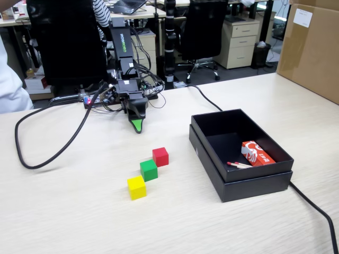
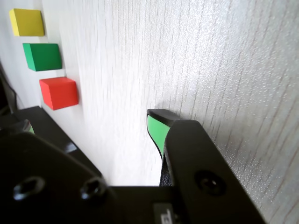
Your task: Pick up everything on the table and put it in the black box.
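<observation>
Gripper [image 1: 137,126] far behind cubes, holds nothing; opening cannot be told, one green tip visible. Red cube [image 1: 160,156], green cube [image 1: 149,170], yellow cube [image 1: 136,187] in diagonal row, left of black box [image 1: 212,153]. Probably light, rigid; grasp opposite flat faces.

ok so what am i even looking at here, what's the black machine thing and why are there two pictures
The black machine is a small hobby robot arm on a pale wooden table. Its end effector, the green-tipped grasping part, points down at the table and holds nothing; whether it is open or shut is hard to tell.

The fixed view is taken from across the table. The wrist view comes from a camera riding on the arm itself, so it shows the end effector up close.

On the table lie a red cube, a green cube and a yellow cube in a diagonal row. Beside them is an open black box, already containing a red-and-white packet and a thin red-tipped stick.
</observation>
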